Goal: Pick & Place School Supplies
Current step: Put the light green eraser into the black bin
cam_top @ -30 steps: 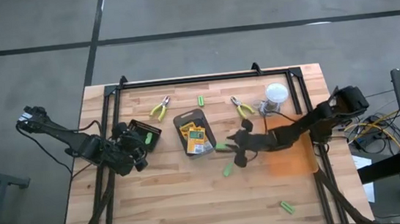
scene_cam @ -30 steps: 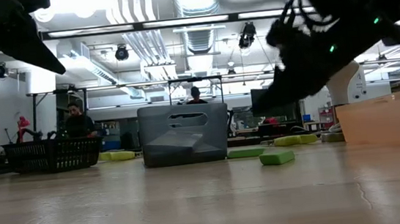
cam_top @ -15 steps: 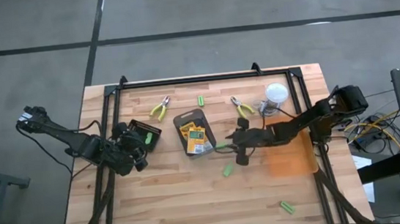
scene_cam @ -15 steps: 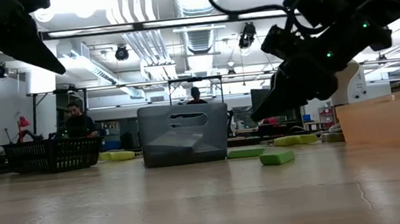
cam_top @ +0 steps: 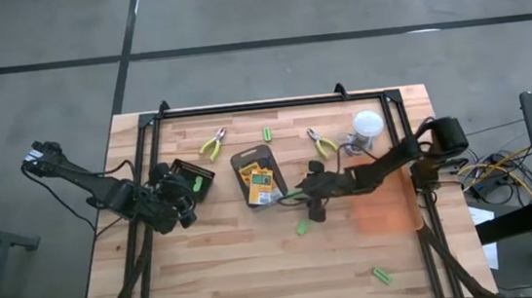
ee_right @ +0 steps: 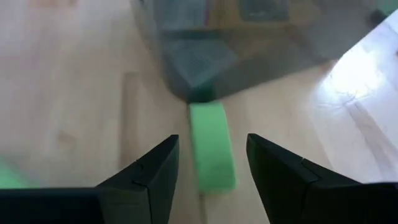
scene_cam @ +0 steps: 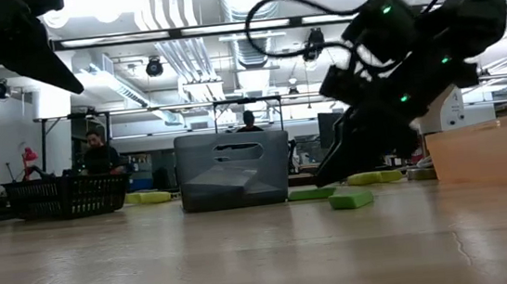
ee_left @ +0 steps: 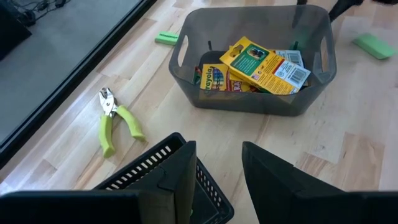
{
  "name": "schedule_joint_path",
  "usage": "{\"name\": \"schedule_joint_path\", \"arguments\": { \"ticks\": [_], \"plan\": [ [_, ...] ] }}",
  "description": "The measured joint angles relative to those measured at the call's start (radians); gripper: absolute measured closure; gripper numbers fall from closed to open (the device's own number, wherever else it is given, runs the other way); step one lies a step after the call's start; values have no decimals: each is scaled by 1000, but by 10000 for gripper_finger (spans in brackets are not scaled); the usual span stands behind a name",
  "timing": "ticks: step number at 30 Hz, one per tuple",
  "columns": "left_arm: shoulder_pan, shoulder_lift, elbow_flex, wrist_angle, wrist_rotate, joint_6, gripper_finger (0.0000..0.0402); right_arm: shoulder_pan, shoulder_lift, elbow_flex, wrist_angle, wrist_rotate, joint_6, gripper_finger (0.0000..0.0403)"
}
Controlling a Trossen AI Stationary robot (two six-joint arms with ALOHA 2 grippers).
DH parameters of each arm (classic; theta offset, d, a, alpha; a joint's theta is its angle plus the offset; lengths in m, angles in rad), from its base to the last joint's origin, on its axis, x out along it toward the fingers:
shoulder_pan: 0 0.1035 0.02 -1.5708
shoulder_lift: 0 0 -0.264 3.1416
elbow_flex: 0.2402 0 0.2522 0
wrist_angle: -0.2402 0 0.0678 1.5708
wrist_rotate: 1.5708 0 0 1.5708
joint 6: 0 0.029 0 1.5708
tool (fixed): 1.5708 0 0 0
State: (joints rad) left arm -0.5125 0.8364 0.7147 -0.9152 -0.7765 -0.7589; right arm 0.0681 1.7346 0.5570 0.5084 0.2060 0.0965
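- Crayon boxes (ee_left: 264, 62) lying inside the grey tray (ee_left: 186, 68), yellow and green, with "Crayola" printed on one; other print too small to read.
- Green stick (ee_right: 211, 152) lying flat on the wood right beside the tray's corner, touching it or nearly so.
- Right gripper (ee_right: 208, 168) low over that stick, fingers about half open, one on each side of it, not pinching it.
- Another green stick (cam_top: 302, 228) on the table near the tray, and one (cam_top: 382, 276) well apart from it.
- Pliers (ee_left: 115, 121) with yellow-green handles flat on the table near the tray; second pliers (cam_top: 322, 144) on the tray's other side.
- Left gripper (ee_left: 217, 177) near the tray beside a black basket (cam_top: 193, 176), fingers a little apart, holding nothing.
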Motion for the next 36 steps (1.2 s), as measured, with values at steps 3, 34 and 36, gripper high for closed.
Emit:
{"name": "schedule_joint_path", "arguments": {
  "ticks": [3, 34, 36],
  "plan": [
    [0, 5, 0, 1, 0, 0, 266, -21, 34, 17, 4, -3, 1, 216],
    [-1, 11, 0, 2, 1, 0, 266, -53, 62, 28, -8, -87, 54, 321],
    [-1, 11, 0, 2, 1, 0, 266, -53, 62, 28, -8, -87, 54, 319]
  ]
}}
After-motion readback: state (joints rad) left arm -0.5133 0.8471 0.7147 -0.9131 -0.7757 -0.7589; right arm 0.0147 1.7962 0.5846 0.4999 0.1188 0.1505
